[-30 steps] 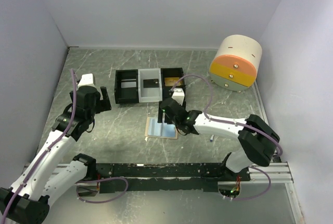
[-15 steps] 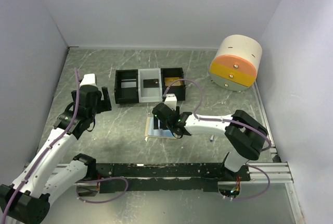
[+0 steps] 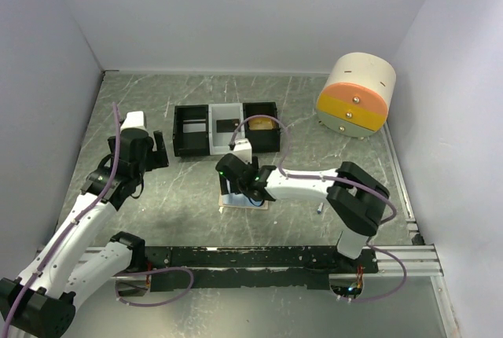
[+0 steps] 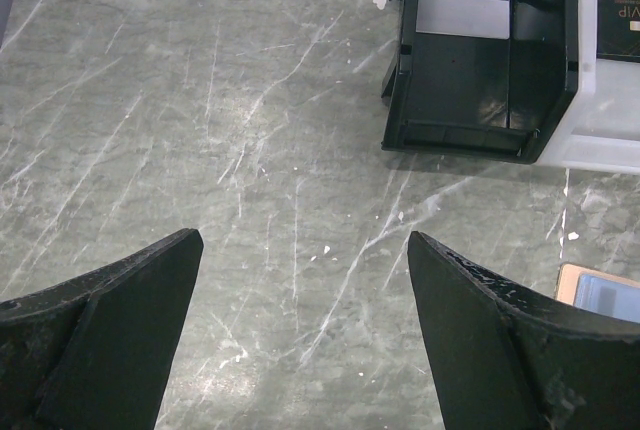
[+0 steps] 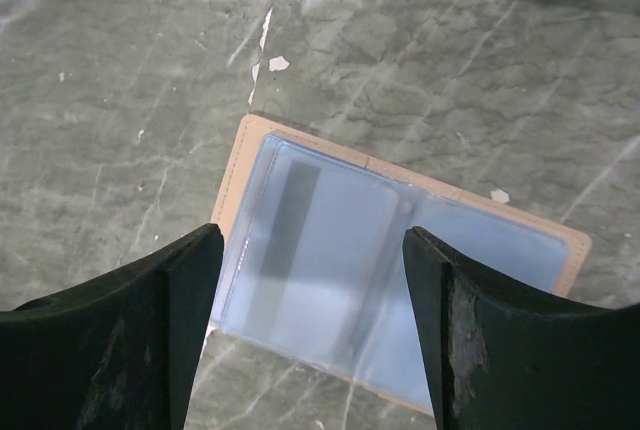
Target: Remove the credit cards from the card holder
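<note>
The card holder [image 5: 330, 270] lies open and flat on the table, tan rim with pale blue plastic sleeves. A card with a dark stripe [image 5: 285, 235] shows through its left sleeve. My right gripper [image 5: 312, 250] is open and hovers right over that sleeve, jaws either side of it, empty. In the top view the right gripper [image 3: 238, 185] covers most of the holder [image 3: 259, 203]. My left gripper [image 4: 300, 250] is open and empty over bare table at the left [image 3: 157, 149]; a corner of the holder [image 4: 600, 290] shows at its right edge.
A three-compartment black-and-white tray [image 3: 225, 128] stands behind the holder, with a dark card in its white middle bay and an orange one at right. A round cream, orange and yellow container [image 3: 357, 96] sits at the back right. A small screw [image 3: 319, 209] lies right of the holder.
My right gripper has swung left across the card holder, from its right part to its left sleeve. The left arm shifted slightly and is still.
</note>
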Motion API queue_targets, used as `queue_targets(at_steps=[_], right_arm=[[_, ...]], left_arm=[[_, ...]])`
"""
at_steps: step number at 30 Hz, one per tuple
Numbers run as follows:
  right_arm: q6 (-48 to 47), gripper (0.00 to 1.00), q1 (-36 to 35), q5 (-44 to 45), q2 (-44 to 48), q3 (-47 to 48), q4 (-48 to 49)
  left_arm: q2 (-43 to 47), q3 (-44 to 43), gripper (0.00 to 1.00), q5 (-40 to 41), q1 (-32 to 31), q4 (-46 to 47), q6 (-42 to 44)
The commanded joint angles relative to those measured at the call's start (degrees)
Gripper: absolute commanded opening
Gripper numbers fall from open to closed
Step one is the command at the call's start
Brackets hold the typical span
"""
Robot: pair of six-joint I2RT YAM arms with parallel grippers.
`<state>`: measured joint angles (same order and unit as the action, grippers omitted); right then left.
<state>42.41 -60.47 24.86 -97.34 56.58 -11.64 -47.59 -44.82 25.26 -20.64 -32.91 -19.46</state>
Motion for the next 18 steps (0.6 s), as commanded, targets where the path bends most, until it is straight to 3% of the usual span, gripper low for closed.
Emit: queue_targets(at_steps=[1,18], right_arm=[[0.85,0.74,-0.43,1.92,-4.08,3.61,-4.02],[-0.05,0.71,-0.44,0.19,-9.3,4.14,-4.42]], left_arm=[[-0.04,-1.12,0.96,-0.27,0.69,0.12,0.75],[-1.07,-1.17,0.95,-0.57,0.71,0.03,0.92]])
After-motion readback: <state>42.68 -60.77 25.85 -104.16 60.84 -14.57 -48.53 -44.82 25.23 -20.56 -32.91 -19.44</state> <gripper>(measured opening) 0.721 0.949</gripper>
